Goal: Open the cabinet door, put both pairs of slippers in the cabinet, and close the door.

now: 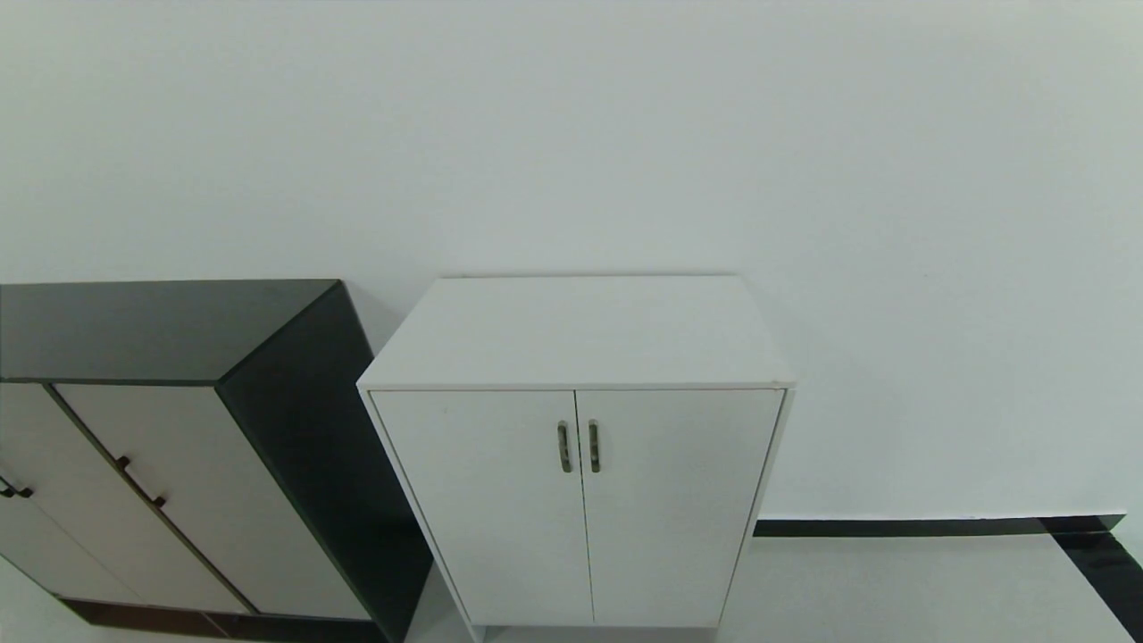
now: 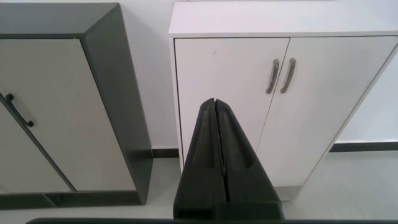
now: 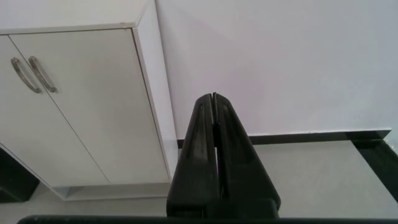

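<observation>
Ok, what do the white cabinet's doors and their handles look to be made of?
White cabinet doors: probably laminated board with a matte white finish, going by the flat, even panels and crisp edges. Handles: seemingly brushed metal, dull grey bow pulls with a faint sheen, though coated plastic can't be ruled out.

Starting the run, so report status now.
Left pincer shut, empty; right pincer shut, empty. White cabinet closed, handles untouched. Dark cabinet close on its left.
</observation>
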Motion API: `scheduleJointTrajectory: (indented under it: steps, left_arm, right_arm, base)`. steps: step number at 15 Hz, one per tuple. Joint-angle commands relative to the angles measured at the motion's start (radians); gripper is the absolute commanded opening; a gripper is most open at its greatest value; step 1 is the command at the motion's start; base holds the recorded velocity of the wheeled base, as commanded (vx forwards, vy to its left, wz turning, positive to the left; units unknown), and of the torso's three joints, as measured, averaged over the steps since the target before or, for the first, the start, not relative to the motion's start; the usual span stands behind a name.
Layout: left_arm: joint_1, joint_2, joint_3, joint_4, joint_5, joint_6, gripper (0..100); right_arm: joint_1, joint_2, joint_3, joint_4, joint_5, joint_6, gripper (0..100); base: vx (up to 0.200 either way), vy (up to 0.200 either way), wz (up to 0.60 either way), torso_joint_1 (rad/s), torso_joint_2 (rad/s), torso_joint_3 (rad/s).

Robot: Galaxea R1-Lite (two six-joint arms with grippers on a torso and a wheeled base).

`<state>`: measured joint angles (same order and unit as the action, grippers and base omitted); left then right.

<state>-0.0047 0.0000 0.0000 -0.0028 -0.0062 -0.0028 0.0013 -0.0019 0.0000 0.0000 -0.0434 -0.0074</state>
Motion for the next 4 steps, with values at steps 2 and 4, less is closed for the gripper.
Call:
scheduleJointTrajectory:
  steps: [2, 4]
  left_arm:
    - [0.000, 0.002, 0.000, 0.000, 0.000, 0.000, 0]
    - [0.000, 0.002, 0.000, 0.000, 0.000, 0.000, 0]
  right_arm:
    - [0.000, 0.002, 0.000, 0.002, 0.000, -0.005, 0]
    - [0.000, 0.002, 0.000, 0.002, 0.004, -0.006, 0]
  base:
    - [0.000, 0.000, 0.00, 0.000, 0.00, 0.000]
    - [0.000, 0.000, 0.00, 0.000, 0.00, 0.000]
